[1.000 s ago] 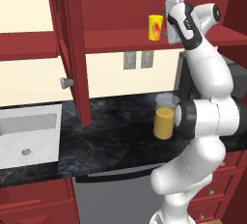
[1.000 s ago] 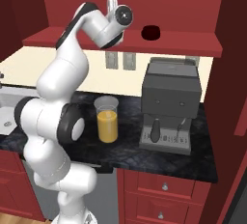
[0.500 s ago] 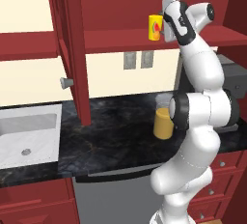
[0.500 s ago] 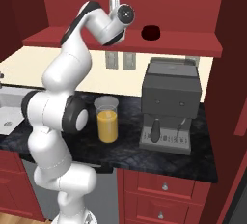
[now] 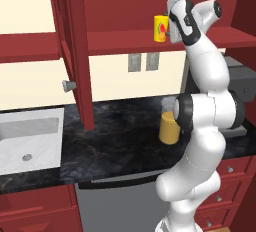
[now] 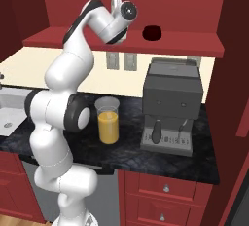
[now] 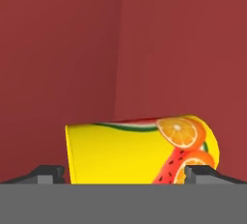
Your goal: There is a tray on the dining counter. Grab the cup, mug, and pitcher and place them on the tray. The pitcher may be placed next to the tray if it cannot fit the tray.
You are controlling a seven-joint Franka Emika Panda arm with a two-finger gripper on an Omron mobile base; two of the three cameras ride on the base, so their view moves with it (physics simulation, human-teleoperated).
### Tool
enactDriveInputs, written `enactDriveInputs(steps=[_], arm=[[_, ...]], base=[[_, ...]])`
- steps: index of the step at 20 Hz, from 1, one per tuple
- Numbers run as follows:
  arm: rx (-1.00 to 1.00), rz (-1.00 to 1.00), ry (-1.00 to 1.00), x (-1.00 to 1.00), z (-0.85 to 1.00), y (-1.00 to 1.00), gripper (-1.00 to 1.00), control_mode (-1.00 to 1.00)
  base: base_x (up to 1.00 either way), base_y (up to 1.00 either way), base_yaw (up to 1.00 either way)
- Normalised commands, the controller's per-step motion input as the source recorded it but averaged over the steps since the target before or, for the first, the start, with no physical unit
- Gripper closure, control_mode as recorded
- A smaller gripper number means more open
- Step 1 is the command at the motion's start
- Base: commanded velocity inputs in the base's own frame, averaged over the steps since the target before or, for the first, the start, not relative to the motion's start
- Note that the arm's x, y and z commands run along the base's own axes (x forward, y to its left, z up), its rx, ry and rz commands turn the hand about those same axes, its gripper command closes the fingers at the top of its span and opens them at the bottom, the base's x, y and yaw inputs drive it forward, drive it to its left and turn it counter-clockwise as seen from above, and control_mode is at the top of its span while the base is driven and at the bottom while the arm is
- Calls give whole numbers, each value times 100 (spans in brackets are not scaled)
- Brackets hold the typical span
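Observation:
The yellow cup [image 5: 160, 28] with fruit pictures stands on the red shelf [image 5: 125, 43], close to the cabinet's inner corner. My gripper [image 5: 170, 25] is open right beside it at shelf height. In the hand view the cup [image 7: 140, 150] lies mostly between the two fingertips [image 7: 46, 174], with the right one overlapping its end. The dark red mug [image 6: 152, 32] sits further right on the same shelf. Down on the black counter stands the clear pitcher [image 6: 108, 120] of orange liquid, partly behind my arm in the left base view. The tray and the dining counter are out of view.
An open red cabinet door [image 5: 75, 51] hangs to the left of the shelf. A dark coffee machine [image 6: 170, 108] stands right of the pitcher, and a white sink [image 5: 30, 136] is set into the counter at the left. Red drawers run below.
The hand has crept left along the shelf towards the cup, so its open fingers are now close to it. The cup, mug and pitcher have stayed put.

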Motion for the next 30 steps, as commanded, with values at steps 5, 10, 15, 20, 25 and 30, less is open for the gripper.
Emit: enactDriveInputs(steps=[5, 10, 15, 20, 25, 30], arm=[[0, 1, 2, 8, 0, 0, -100, -100], [0, 0, 0, 19, 0, 0, -100, -100], [0, 0, 0, 15, 0, 0, -100, -100], [-1, 3, 10, 0, 0, 0, -100, -100], [-3, 5, 15, 0, 0, 0, -100, -100], [-2, 5, 11, 0, -3, 0, -100, -100]], base=[[0, 0, 0], [0, 0, 0], [0, 0, 0], [0, 0, 0], [0, 0, 0], [0, 0, 0]])
